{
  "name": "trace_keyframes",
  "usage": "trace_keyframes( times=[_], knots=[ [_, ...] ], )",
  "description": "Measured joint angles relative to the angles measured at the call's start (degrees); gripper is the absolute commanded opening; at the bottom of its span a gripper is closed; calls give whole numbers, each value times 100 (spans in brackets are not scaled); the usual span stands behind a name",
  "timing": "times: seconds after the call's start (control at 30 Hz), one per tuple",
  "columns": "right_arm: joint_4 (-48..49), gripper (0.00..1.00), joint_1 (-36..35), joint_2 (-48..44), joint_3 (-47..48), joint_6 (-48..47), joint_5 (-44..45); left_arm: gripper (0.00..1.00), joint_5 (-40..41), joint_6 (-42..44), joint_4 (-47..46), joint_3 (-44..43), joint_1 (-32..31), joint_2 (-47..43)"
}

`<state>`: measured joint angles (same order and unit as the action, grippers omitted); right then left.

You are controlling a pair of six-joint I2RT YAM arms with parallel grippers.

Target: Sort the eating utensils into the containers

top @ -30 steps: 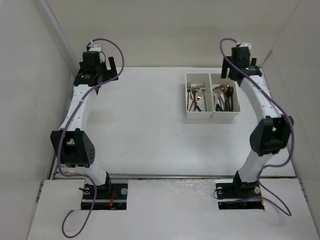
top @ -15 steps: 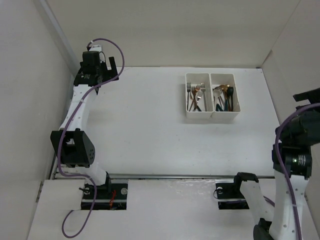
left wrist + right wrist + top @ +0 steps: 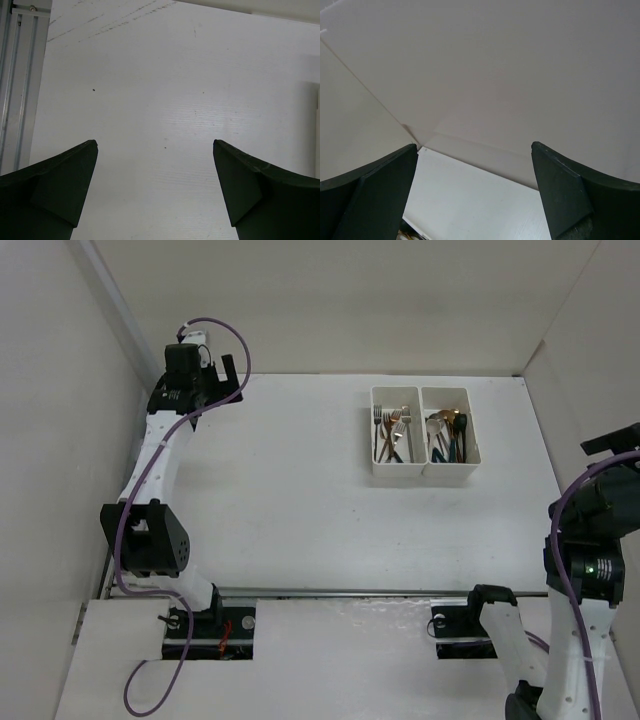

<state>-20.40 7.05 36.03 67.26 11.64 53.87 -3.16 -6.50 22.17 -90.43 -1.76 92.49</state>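
The containers are two joined white bins at the back right of the table. The left bin holds forks, and the right bin holds spoons with gold, silver and dark heads. No utensil lies loose on the table. My left gripper is at the far left corner, open and empty; its wrist view shows only bare table between the jaws. My right gripper is folded back at the right edge, well short of the bins. It is open and empty, facing the walls.
White walls close the table on the left, back and right. A metal rail runs along the left edge beside the left gripper. The arm bases sit at the near edge.
The right arm has swung back from beside the bins at the far right to the near right edge, then shifted only slightly. The left arm has barely moved.
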Motion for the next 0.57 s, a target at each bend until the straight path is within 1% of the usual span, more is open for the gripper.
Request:
trace_keyframes(
  times=[0.27, 0.57],
  knots=[
    [-321, 100, 0, -118, 0, 85, -142, 100, -118, -2, -11, 20, 0, -44],
    [-361, 100, 0, -260, -66, 417, -271, 100, -136, -2, -9, 96, 0, -72]
  ],
)
